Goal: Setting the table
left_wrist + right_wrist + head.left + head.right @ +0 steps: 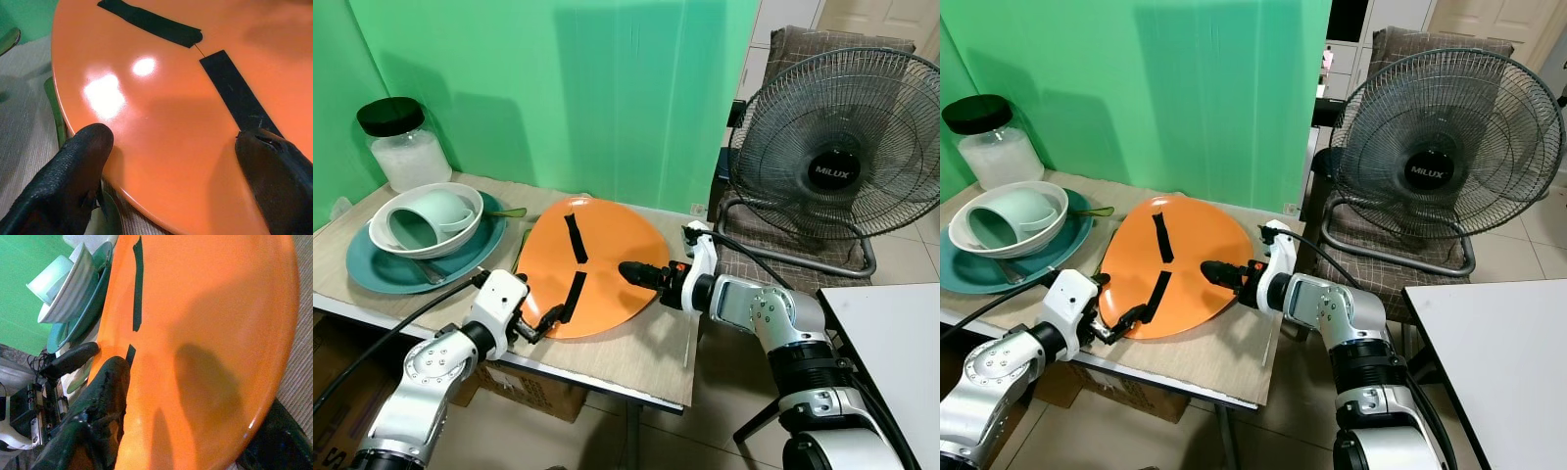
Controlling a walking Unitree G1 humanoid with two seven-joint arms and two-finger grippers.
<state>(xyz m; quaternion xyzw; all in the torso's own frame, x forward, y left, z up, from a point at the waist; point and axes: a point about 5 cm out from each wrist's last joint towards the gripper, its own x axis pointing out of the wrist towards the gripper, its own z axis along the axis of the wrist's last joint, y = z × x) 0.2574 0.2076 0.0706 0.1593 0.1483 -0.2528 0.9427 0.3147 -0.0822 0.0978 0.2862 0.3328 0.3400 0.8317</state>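
- While both arms are reaching in over the table's (636,377) near edge, an orange plate (607,250) is sitting tilted at mid-table on a beige mat (636,348), its far rim raised.
- Two black tape strips (576,238) are running down the plate's face, one above the other.
- Left gripper (546,321) is meeting the plate's near-left rim; its fingers (80,161) are spread, one by the rim's edge, the other over the lower tape strip, with the plate between them. Whether they are actually squeezing cannot be told.
- Right gripper (634,274) is working at the plate's right rim; in its wrist view one finger (105,401) is lying over the plate's face and the other under the rim, so the rim is sitting between them. Firm contact cannot be told.
- Left of the plate, a teal plate (386,269) is carrying a white bowl (406,240), and a pale green cup (431,217) is lying on its side inside the bowl.
- Behind that stack, a jar (403,147) with a black lid is standing against the green backdrop (607,88).
- Beyond the table's right end, a fan (837,142) is standing on the seat of a chair (803,44).
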